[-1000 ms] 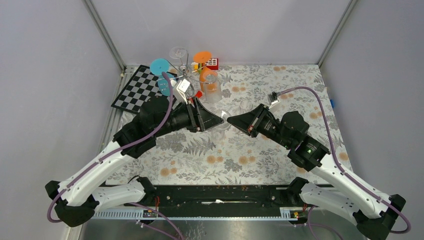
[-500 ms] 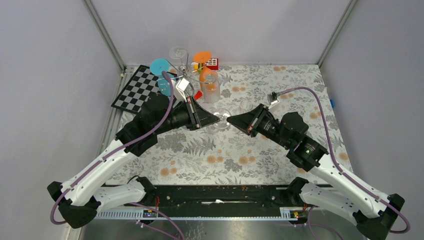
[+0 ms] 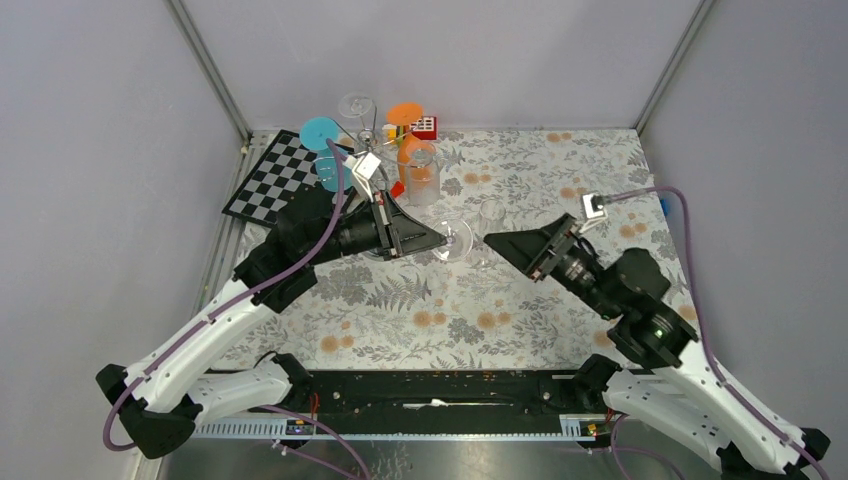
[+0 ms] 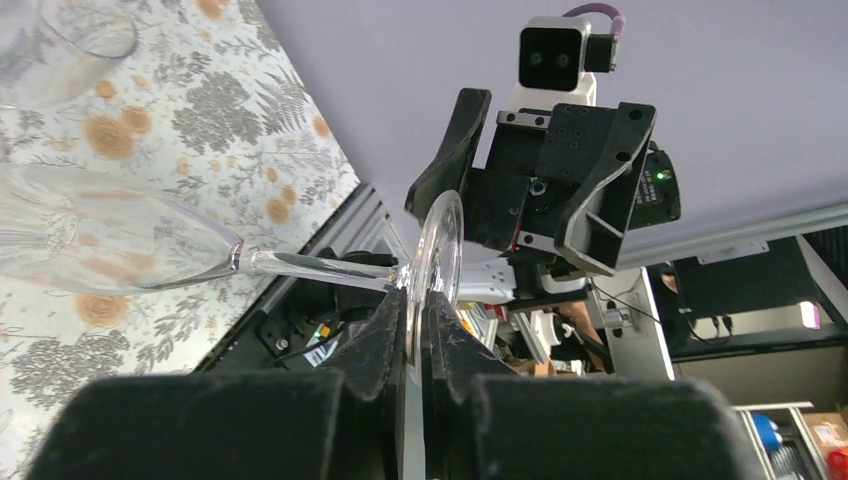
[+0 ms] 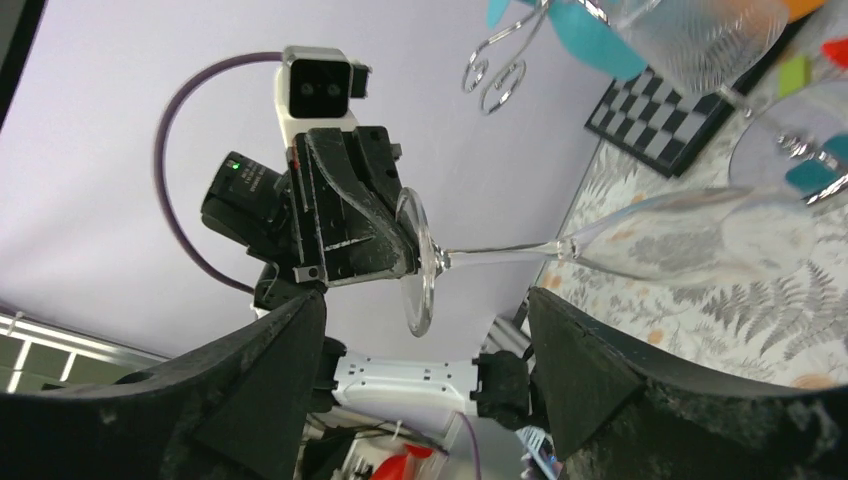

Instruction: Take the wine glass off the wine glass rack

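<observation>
A clear wine glass (image 3: 458,240) hangs upside down above the middle of the table. My left gripper (image 4: 413,310) is shut on the rim of its round foot (image 4: 437,245), with stem and bowl (image 4: 100,240) pointing down to the table. In the right wrist view my right gripper (image 5: 422,300) stands open, its fingers wide on either side of the foot (image 5: 415,262) without touching it. In the top view the right gripper (image 3: 495,240) is just right of the glass. The wine glass rack (image 3: 365,135) stands at the back, behind the left arm, with its curled wire loops (image 5: 495,70) showing.
Cyan (image 3: 320,132) and orange (image 3: 405,113) discs and another hanging glass (image 3: 355,105) crowd the rack. A chessboard (image 3: 270,180) lies back left. A clear jar (image 3: 422,175) and a small clear glass (image 3: 490,212) stand just behind the grippers.
The left gripper closed on the glass's foot. The right gripper then opened, let go of the glass and drew back to the right.
</observation>
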`<state>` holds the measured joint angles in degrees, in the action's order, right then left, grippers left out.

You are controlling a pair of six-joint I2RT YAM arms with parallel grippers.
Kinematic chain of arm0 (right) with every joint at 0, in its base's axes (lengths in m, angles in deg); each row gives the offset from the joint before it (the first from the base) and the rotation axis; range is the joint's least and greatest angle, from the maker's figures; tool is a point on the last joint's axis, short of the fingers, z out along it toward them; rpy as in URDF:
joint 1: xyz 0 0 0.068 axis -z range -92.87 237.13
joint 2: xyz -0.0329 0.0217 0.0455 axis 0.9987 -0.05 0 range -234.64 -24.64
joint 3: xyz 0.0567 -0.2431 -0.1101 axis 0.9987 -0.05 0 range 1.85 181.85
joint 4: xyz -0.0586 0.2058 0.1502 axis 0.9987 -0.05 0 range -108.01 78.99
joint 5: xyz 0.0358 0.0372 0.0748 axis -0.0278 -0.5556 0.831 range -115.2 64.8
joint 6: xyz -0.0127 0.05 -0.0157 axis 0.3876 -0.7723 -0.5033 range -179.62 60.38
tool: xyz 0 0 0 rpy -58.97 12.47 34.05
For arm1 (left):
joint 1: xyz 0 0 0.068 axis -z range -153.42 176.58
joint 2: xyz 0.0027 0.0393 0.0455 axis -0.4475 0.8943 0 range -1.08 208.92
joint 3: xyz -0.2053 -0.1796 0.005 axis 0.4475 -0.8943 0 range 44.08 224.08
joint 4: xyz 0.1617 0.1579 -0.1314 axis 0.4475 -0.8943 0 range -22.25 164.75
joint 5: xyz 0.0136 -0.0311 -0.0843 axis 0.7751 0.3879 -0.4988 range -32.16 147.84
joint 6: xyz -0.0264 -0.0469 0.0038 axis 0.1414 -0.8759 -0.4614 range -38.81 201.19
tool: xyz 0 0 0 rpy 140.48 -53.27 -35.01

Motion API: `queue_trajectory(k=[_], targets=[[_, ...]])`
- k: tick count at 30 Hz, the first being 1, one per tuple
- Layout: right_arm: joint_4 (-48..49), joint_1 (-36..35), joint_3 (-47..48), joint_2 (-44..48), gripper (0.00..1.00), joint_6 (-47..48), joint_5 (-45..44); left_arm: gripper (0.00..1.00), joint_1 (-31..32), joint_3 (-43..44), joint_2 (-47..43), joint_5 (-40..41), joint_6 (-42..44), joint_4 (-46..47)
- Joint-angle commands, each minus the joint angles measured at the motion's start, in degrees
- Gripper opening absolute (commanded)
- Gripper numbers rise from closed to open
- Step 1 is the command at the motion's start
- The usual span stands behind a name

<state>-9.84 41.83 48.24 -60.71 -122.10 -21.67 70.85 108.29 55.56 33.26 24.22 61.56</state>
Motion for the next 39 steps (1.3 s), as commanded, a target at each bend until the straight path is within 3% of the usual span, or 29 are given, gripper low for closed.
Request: queue_trajectory(k=[1,5,8,10,13,16,19,22,28,33,39], targets=[[-3.1,0.1,0.6,4.7,0.78,11.3,-4.8,0.0,-0.4,-0.2,-2.4,-5.8,-4.8,9.8],[1.6,0.2,-2.1,8.8,0.65,29.6,-0.7,0.0,-0.7,-0.8,-3.2,-8.2,-10.2,12.7],[8.3,0.1,-4.8,9.8,0.69,40.9,8.1,0.0,-1.0,-2.4,-2.7,-11.0,-16.4,18.2],[7.4,0.1,-3.4,8.5,0.73,45.8,10.6,0.0,-1.2,-4.5,-2.5,-12.5,-21.4,24.6],[0.1,0.1,2.8,5.6,0.74,48.7,7.7,0.0,-1.5,-7.7,-3.2,-12.9,-26.0,32.5],[1.0,0.2,4.3,6.2,0.79,47.7,5.9,0.0,-2.3,-10.9,-4.4,-12.1,-28.3,38.5],[2.5,0.2,4.4,6.6,0.84,50.6,13.9,0.0,-3.4,-13.6,-4.7,-12.0,-32.6,43.5],[-5.9,0.1,8.4,3.8,0.85,58.3,19.4,0.0,-3.6,-14.2,-3.7,-13.0,-35.9,47.1],[-23.0,0.1,13.2,-3.2,0.86,76.5,21.6,0.0,-3.6,-13.1,-3.9,-13.7,-35.7,45.1],[-18.5,0.1,10.0,-4.4,0.89,82.1,19.5,0.0,-3.7,-10.6,-4.0,-16.0,-33.3,38.6],[-18.9,0.1,10.4,-8.6,0.87,85.1,23.9,0.0,-3.8,-7.8,-4.5,-17.4,-30.2,34.0]])
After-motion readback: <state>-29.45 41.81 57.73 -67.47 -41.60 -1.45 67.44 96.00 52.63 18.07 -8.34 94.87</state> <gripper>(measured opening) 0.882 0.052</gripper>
